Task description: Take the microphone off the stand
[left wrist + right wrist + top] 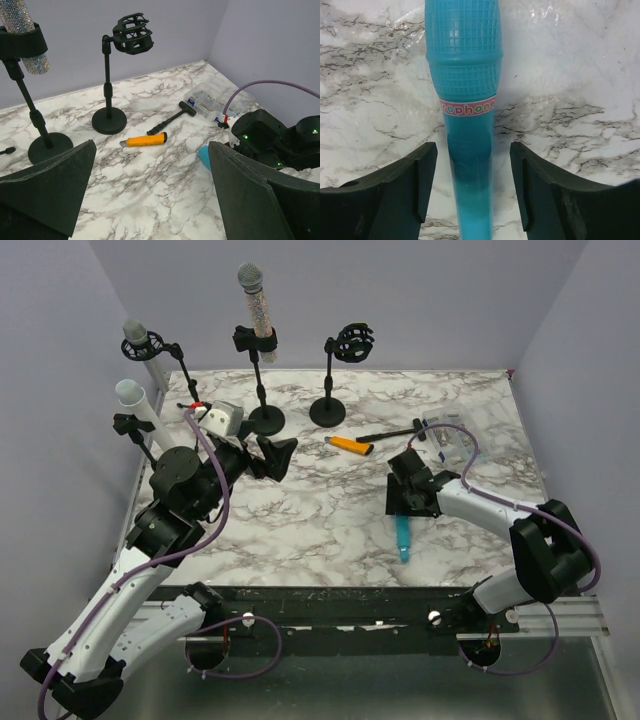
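Blue microphone [403,538] lying flat on a marble counter [300,530], off the empty stand [328,412].
It rests right of centre, toward the front edge; right gripper [406,508] fingers spread either side, not touching. Left gripper [278,457] spread, empty.

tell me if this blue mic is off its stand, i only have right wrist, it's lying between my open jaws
observer: yes, the blue microphone lies flat on the marble table, touching no stand.
operator: any stand empty then
observer: one, the shock-mount stand at the back holds nothing.
operator: other mics mounted
observer: the glitter microphone sits upright in the middle stand.
operator: where's the left arm
observer: the left arm's jaws are open and empty, near the middle stand's base.
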